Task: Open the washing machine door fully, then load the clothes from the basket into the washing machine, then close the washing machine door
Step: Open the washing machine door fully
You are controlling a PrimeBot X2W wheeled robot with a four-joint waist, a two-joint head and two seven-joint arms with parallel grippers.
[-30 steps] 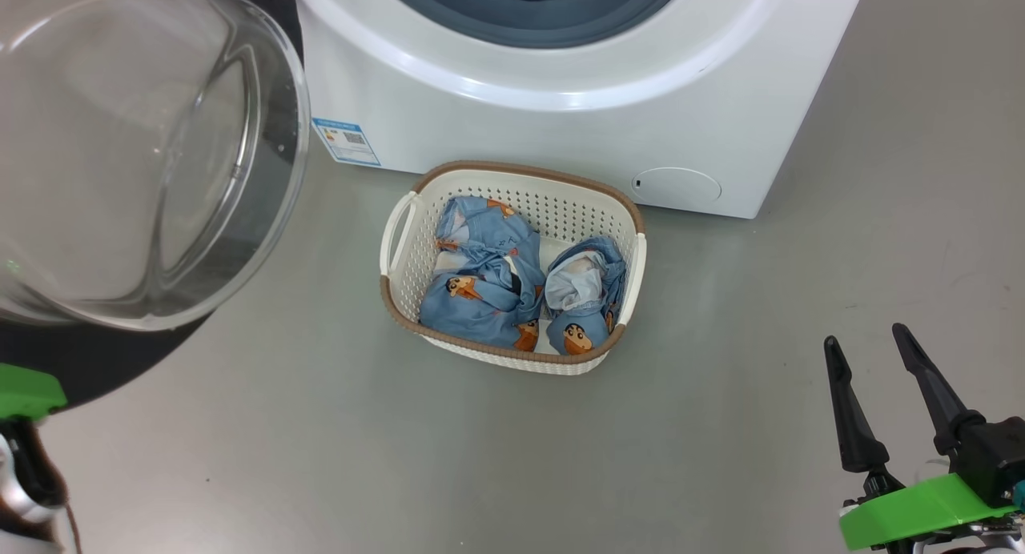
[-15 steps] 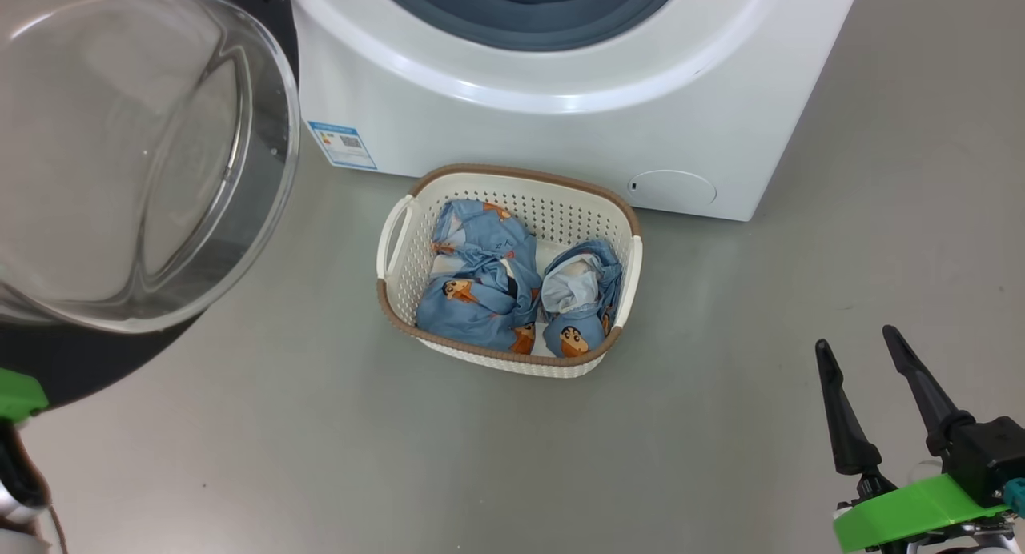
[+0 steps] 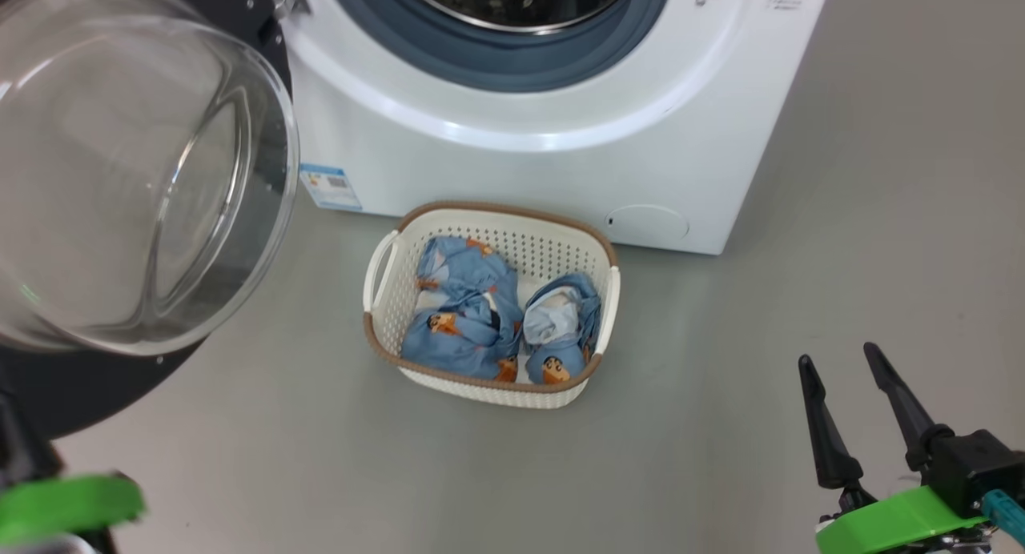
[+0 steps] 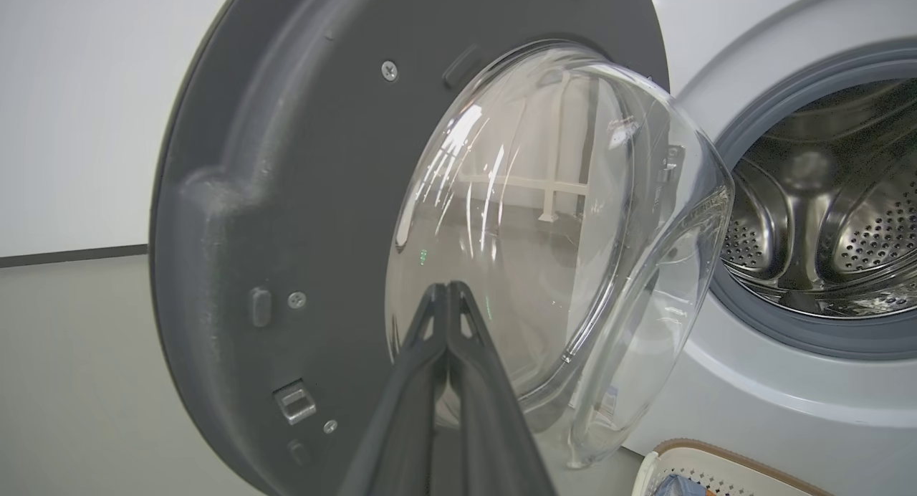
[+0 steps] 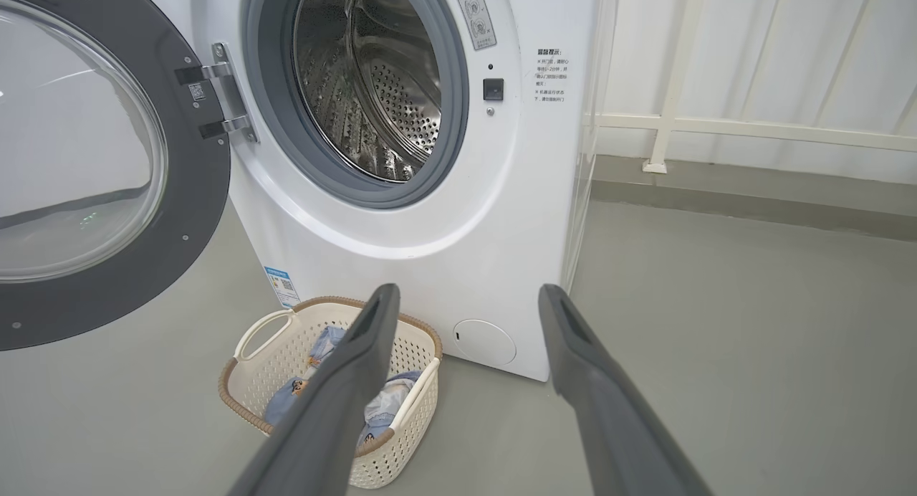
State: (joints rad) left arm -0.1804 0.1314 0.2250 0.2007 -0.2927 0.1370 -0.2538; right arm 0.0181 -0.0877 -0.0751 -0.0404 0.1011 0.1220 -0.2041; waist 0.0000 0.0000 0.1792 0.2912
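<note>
Though wide apart, right gripper (image 3: pixel 836 354) empty.

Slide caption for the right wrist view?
Open right gripper faces the washing machine, door open, clothes in the basket.

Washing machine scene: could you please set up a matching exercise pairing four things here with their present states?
Things:
1. washing machine door
2. clothes
3. left gripper
4. right gripper

States:
A. fingers spread apart, holding nothing
B. standing open beside the washing machine
C. fingers pressed together
D. bundled inside the basket

Pairs: 1-B, 2-D, 3-C, 4-A
</note>
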